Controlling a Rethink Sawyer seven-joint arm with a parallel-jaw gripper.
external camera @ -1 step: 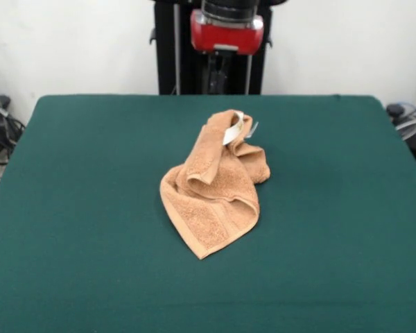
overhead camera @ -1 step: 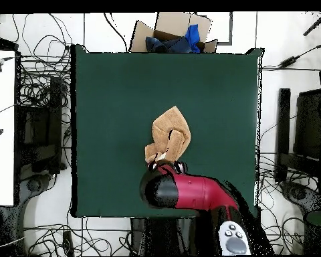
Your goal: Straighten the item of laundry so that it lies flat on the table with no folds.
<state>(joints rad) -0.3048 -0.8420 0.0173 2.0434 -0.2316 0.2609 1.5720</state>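
The item of laundry (external camera @ -1 step: 215,184) is a tan terry towel, bunched and folded over itself near the middle of the dark green table (external camera @ -1 step: 90,208). One corner points toward the table's front edge, and a small white tag (external camera @ -1 step: 234,128) sticks up at the towel's far end. In the overhead view the towel (overhead camera @ -1 step: 170,137) lies just above the red and black arm head (overhead camera @ -1 step: 162,187), which covers the gripper there. In the front view the gripper (external camera @ -1 step: 225,73) hangs under the red wrist, above the table's far edge and behind the towel, not touching it. Nothing is seen in its hold.
A cardboard box (overhead camera @ -1 step: 173,37) with blue cloth in it stands off the table's edge opposite the robot. Cables lie on the floor on both sides. A white surface (overhead camera @ -1 step: 1,127) sits to the left and dark equipment (overhead camera @ -1 step: 303,134) to the right in the overhead view.
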